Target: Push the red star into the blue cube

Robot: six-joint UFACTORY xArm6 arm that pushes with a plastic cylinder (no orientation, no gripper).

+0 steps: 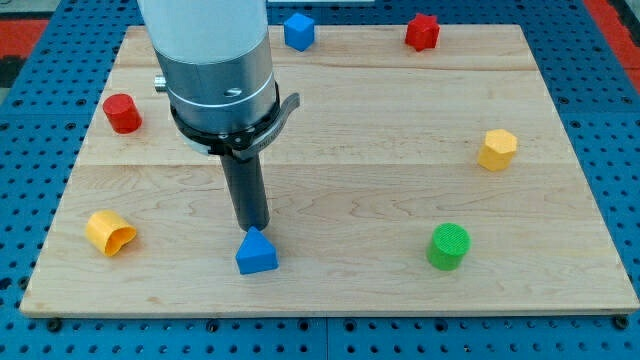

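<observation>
The red star point(422, 32) lies near the view's top right on the wooden board point(400, 150). The blue cube point(298, 30) lies at the view's top, left of the star, with a clear gap between them. My tip point(254, 228) is far from both, low in the view's left middle, just above a blue triangular block point(257, 252) and touching or nearly touching its top.
A red cylinder-like block point(122, 113) sits at the view's left. A yellow block point(109, 233) lies at the lower left, a yellow hexagonal block point(497, 149) at the right, a green cylinder point(448, 246) at the lower right. The arm's grey body point(210, 60) covers the upper left.
</observation>
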